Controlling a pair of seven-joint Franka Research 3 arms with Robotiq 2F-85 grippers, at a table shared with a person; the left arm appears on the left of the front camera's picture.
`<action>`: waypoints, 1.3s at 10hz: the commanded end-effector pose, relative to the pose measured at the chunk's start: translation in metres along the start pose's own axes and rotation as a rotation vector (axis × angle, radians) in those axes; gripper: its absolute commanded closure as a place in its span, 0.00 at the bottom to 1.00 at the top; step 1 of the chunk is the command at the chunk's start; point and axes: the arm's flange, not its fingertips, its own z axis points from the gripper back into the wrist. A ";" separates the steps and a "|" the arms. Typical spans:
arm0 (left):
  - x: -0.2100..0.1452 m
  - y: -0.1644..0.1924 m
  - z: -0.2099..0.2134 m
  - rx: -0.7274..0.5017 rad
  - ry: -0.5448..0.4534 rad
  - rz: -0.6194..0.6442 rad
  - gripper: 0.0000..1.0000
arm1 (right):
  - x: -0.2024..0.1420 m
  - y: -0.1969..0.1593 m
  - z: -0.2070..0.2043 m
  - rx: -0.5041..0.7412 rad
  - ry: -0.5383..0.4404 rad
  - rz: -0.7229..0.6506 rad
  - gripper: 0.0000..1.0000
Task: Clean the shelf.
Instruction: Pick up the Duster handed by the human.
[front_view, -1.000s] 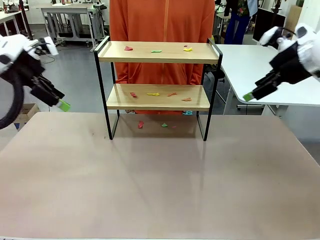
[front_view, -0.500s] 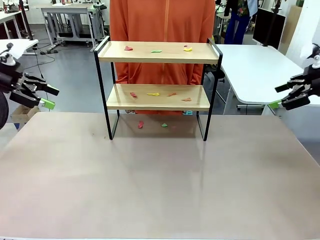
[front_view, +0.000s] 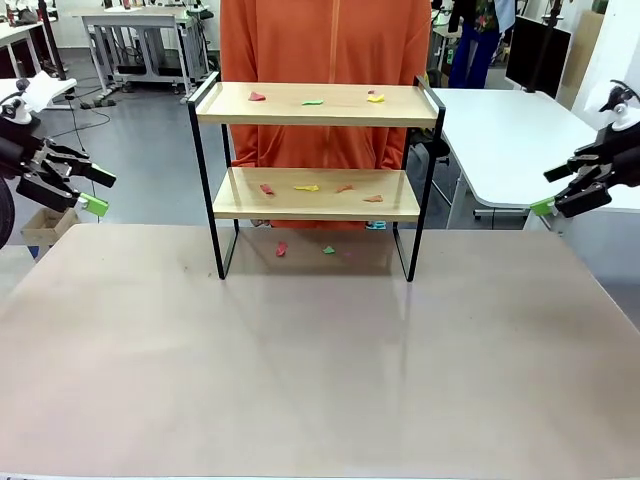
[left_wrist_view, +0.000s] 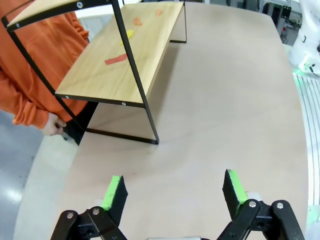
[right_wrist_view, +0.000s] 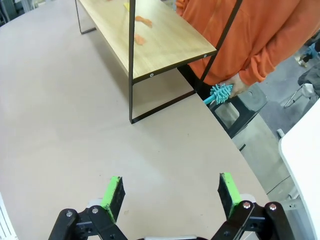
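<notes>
Retracted outward since a second ago: left gripper (front_view: 103, 193) now over the left edge of the table (front_view: 320, 380), right gripper (front_view: 545, 191) near its right edge, both well apart from the shelf (front_view: 318, 207). Only slight shift noted over the last half second. Fingers of both grippers spread apart, nothing between the green pads — same reading in both wrist views.

Shelf upright at the far middle of the table, unmoved. Three coloured scraps (front_view: 313, 101) on upper board, four scraps on lower board, two more on the tabletop beneath. Person in orange top (front_view: 320, 40) directly behind the shelf. Teal brush (right_wrist_view: 220, 93) held in the person's hand (right_wrist_view: 239, 86) just behind one end of the shelf — not touching either board.
</notes>
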 end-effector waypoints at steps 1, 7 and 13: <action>0.000 0.000 0.000 0.000 -0.004 0.000 0.00 | 0.000 -0.001 -0.002 0.002 -0.005 0.003 0.00; -0.068 0.116 0.008 -0.091 -0.324 0.038 0.00 | -0.068 -0.142 -0.026 0.159 -0.294 -0.062 0.00; -0.126 0.145 -0.009 -0.109 -0.564 -0.111 0.00 | -0.134 -0.195 -0.040 0.270 -0.507 -0.038 0.00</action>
